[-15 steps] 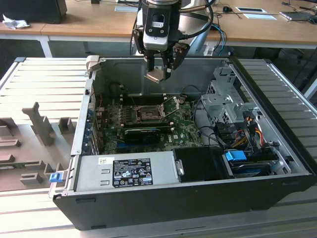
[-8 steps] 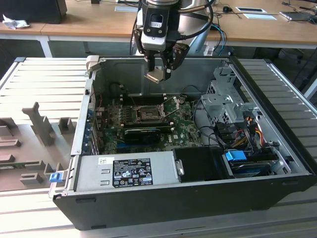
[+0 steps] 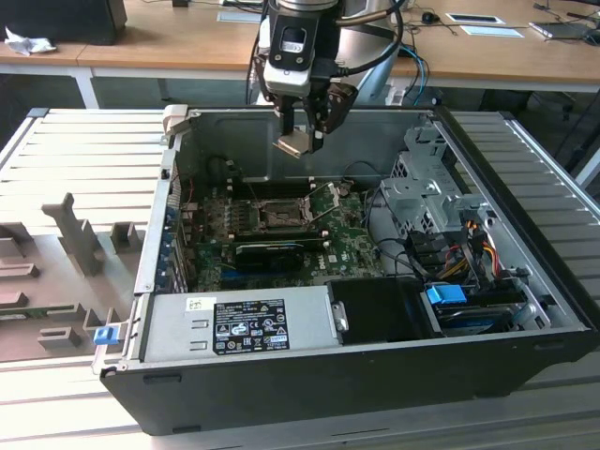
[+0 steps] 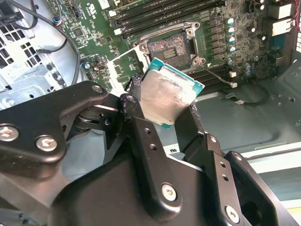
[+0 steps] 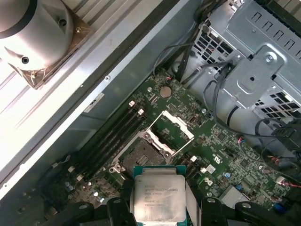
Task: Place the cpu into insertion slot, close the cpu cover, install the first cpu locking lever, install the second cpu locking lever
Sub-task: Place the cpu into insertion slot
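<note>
**Q:** What do the fingers point(image 4: 139, 120) hold?

**A:** The gripper point(image 3: 302, 131) pinches the cpu point(image 4: 167, 99) by two opposite edges. The chip sits tilted between the fingers, and its flat top shows in both wrist views.

**Q:** Where is the socket, relative to the fingers?

**A:** The insertion slot point(image 5: 143, 155) lies beyond the fingertips, well apart from them. It is on the green board point(image 5: 221, 141) inside the open computer case point(image 3: 281, 384). The slot is bare, and the cpu cover point(image 5: 180, 125) stands swung up just beside it.

**Q:** How does the chip look?

**A:** It is a small, flat square. A pale silvery-grey metal lid, dulled by a smeared film in the second wrist view, sits on a thin teal-green base. The base shows as a narrow rim around the lid.

**Q:** How is it likely to handle?

**A:** It is probably light and rigid, with no give under the pinch. The smooth lid and thin edges probably offer little purchase, so slipping is a fair concern. The hidden underside and the socket's contacts are probably delicate. The bare side edges, as taken here, appear to be the proper hold, since they leave both faces untouched.
</note>
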Tool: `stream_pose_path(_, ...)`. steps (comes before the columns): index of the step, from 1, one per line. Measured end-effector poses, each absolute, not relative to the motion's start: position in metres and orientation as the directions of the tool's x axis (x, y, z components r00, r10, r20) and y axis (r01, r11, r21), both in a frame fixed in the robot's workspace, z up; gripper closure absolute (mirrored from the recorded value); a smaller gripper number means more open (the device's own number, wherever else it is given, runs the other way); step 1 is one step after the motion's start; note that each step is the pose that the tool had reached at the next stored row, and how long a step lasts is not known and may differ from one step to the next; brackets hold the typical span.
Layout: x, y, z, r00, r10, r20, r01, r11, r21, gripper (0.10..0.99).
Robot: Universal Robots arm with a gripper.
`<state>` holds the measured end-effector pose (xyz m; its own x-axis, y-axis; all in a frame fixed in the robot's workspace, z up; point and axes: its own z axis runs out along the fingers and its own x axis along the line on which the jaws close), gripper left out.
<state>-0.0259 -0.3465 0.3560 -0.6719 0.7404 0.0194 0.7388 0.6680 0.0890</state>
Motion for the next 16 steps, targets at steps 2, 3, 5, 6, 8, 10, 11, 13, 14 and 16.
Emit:
stream_pose_path(2, -0.0259, -0.3465, 0.3558, -0.660, 0.751, 0.019, 0.749, 0.656, 0.089, 0.557)
stream_pose_path(3, -0.0259, -0.3465, 0.3557, -0.655, 0.756, 0.019, 0.754, 0.651, 0.089, 0.557)
stream_pose_path(5, -0.0259, -0.3465, 0.3556, -0.649, 0.760, 0.019, 0.758, 0.646, 0.089, 0.557)
stream_pose_path(6, -0.0258, -0.3465, 0.3555, -0.645, 0.764, 0.019, 0.762, 0.641, 0.089, 0.557)
stream_pose_path(8, -0.0258, -0.3465, 0.3553, -0.635, 0.772, 0.019, 0.770, 0.631, 0.089, 0.557)
stream_pose_path(10, -0.0259, -0.3465, 0.3549, -0.614, 0.789, 0.019, 0.788, 0.610, 0.089, 0.557)
stream_pose_path(11, -0.0259, -0.3465, 0.3547, -0.605, 0.796, 0.019, 0.794, 0.602, 0.089, 0.557)
stream_pose_path(13, -0.0258, -0.3465, 0.3544, -0.584, 0.812, 0.019, 0.810, 0.580, 0.088, 0.557)
stream_pose_path(14, -0.0258, -0.3465, 0.3543, -0.576, 0.817, 0.019, 0.815, 0.573, 0.088, 0.557)
stream_pose_path(16, -0.0259, -0.3465, 0.3540, -0.558, 0.830, 0.018, 0.828, 0.554, 0.088, 0.557)
